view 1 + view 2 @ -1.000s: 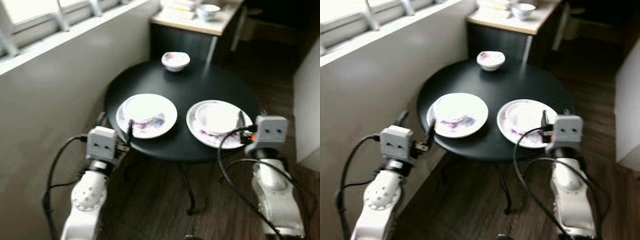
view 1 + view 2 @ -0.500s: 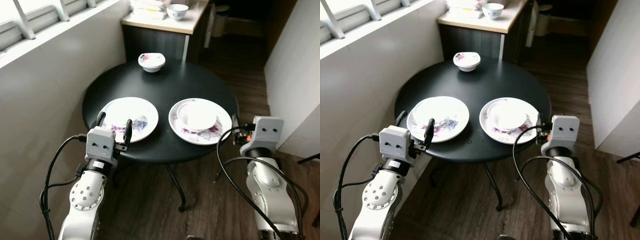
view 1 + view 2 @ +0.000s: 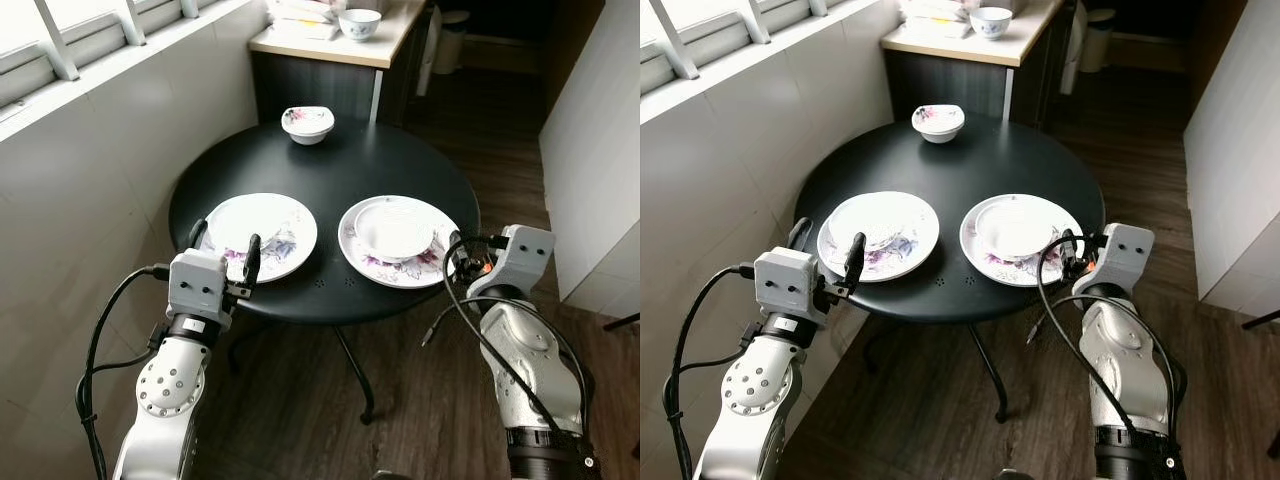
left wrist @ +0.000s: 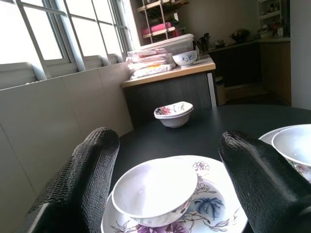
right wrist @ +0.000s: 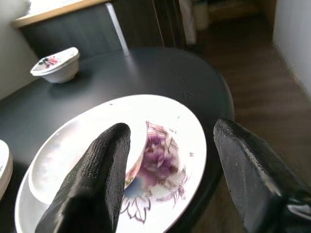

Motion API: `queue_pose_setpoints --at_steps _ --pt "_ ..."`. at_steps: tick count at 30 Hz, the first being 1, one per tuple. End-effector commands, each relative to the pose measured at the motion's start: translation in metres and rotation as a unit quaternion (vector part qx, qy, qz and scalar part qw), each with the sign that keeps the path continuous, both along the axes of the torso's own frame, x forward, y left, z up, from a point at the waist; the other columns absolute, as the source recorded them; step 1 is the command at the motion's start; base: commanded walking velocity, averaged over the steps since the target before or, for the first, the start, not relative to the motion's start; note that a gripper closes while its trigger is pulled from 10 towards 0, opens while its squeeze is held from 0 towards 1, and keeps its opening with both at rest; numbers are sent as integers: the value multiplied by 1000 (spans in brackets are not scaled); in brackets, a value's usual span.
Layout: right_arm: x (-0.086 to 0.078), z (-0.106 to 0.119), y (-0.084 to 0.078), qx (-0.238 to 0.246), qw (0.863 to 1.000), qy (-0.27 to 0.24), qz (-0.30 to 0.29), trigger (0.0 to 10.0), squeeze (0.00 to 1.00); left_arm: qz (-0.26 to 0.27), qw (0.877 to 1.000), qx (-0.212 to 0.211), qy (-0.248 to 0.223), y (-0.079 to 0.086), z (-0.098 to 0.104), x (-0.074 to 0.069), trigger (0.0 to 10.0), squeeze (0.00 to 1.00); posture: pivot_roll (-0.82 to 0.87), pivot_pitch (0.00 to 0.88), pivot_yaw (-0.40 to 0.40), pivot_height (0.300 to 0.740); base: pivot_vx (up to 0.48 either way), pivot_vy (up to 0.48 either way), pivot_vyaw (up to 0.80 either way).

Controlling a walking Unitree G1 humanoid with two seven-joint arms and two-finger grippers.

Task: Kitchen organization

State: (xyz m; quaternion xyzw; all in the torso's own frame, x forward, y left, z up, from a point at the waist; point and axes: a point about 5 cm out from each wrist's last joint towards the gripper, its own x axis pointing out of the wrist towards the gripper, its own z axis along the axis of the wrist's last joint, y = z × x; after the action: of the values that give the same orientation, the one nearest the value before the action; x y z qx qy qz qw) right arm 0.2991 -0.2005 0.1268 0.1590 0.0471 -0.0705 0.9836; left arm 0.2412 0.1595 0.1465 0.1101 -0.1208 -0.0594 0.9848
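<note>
Both grippers, left gripper (image 3: 223, 248) and right gripper (image 3: 462, 252), hover spread and empty at the round table's (image 3: 400, 165) six-o'clock edge. Two plates (image 3: 262, 236) with bowls remain, small bowls (image 3: 308, 123) at twelve; clearing looks unstarted.

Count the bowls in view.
5: one on the left plate, one on the right plate, two stacked at the table's far edge, one on the counter.

Two floral plates (image 3: 262, 233) (image 3: 398, 241) — each bearing a bowl.

Both arms raised forward; left gripper (image 3: 222, 243) fingers spread, right gripper (image 5: 167, 179) fingers spread, both empty.
</note>
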Motion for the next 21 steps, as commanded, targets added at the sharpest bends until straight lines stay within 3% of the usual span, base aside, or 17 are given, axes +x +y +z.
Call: queue_pose_setpoints --at_steps 1,10,12,14,18,21 --pt "5 -2 -3 42 999 15 2 10000 0 0 1000 6 3 3 0 2 10000 0 -45 10 1 740 0 0 0" --pt "38 7 -15 141 988 51 29 10000 0 0 1000 7 4 1 0 5 10000 0 -38 2 -7 740 0 0 0" --pt "42 7 -16 143 988 57 34 10000 0 0 1000 6 4 1 0 5 10000 0 -38 2 -8 740 0 0 0" --pt "51 3 -14 125 986 99 57 10000 0 1 1000 6 4 1 -1 5 10000 0 -35 0 -12 740 0 0 0" --pt "60 -9 3 102 977 166 81 10000 0 2 1000 7 4 1 0 6 10000 0 -25 0 -16 740 0 0 0" --pt "62 -10 7 100 976 175 87 10000 0 3 1000 7 3 1 0 6 10000 0 -25 0 -16 740 0 0 0"
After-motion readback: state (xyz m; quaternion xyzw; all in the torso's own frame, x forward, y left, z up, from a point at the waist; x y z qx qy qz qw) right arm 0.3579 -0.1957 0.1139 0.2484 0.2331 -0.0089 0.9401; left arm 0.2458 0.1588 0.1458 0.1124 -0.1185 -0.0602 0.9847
